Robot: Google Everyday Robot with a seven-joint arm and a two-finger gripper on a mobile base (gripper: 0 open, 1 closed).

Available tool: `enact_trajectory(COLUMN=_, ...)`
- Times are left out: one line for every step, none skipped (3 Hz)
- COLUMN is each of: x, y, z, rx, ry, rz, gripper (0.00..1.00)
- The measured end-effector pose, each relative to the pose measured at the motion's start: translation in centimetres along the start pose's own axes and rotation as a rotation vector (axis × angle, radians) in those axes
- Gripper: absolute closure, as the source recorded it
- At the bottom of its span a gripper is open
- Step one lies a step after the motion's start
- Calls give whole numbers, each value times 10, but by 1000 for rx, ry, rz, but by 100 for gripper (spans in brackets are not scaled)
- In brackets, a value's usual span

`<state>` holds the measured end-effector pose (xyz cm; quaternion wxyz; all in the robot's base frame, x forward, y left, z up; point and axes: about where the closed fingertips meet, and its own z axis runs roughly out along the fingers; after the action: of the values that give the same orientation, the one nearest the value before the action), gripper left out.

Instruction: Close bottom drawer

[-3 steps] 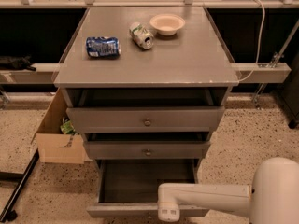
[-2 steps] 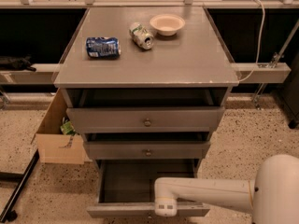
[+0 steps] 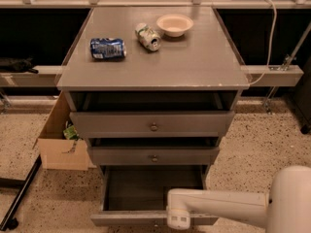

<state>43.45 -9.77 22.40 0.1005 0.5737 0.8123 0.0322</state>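
Three drawers are standing open; the bottom drawer (image 3: pixel 131 219) is sticking out farthest, at the foot of the cabinet (image 3: pixel 194 62). The gripper (image 3: pixel 178 218) is hanging at its front edge, right of centre, its grip state impossible to tell. Pushing squarely inward, nearer centre, should be avoiding a skewed jam.

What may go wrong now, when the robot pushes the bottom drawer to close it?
1. The tool sits at the front edge of the open bottom drawer, a little right of its middle. An off-centre push might skew the drawer and jam it.
2. A hard shove might shake the cabinet, and the green can lying on its side on top might roll.
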Motion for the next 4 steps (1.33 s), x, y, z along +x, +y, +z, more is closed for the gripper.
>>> enact_trajectory(x=-9, y=-39, z=19, rx=53, ry=40, rz=25, gripper=100)
enact_trajectory(x=-8, y=-85, z=43, rx=114, ry=62, rz=51, gripper=100)
enact_trajectory(x=-8, y=-85, z=43, rx=115, ry=62, rz=51, gripper=100)
enact_trajectory(x=-8, y=-85, z=44, rx=115, ry=62, rz=51, gripper=86)
